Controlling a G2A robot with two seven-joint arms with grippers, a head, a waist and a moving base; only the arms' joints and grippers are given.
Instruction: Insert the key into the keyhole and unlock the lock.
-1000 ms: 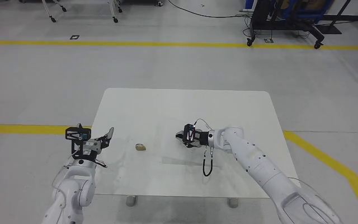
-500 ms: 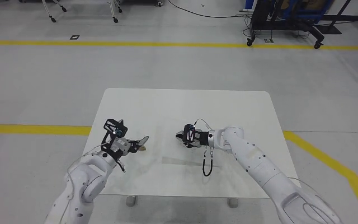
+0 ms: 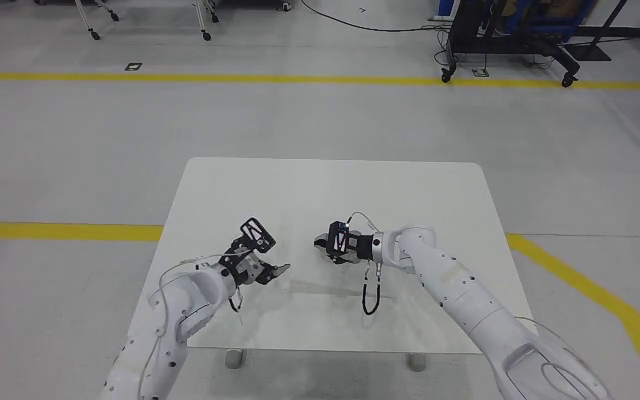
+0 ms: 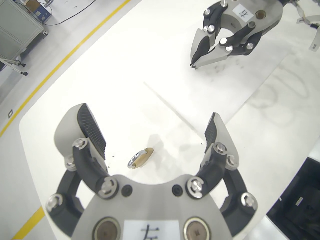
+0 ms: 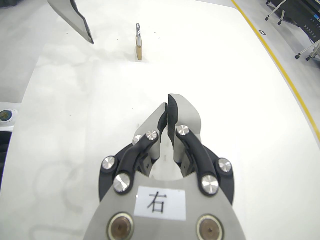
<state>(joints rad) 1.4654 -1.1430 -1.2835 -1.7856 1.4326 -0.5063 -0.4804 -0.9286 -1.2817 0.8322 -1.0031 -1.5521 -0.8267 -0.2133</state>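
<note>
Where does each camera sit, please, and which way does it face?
Top view: on the robot above its arms, looking down at the table; the left gripper and right gripper show over it.
Left wrist view: on the left wrist, facing past the open left gripper to the padlock on the table; the right gripper shows farther off.
Right wrist view: on the right wrist, facing past its own shut gripper towards the padlock.
Shared: both wrist views show the padlock and the other arm's gripper.

White left arm (image 3: 185, 300) bending inward at the elbow, its grey metal left gripper (image 4: 150, 116) with black ribbed pads holding its fingers spread wide, white right arm (image 3: 450, 280) stretching across, its matching right gripper (image 5: 167, 99) pressing its fingertips together, pointing toward the left gripper, the two apart.
</note>
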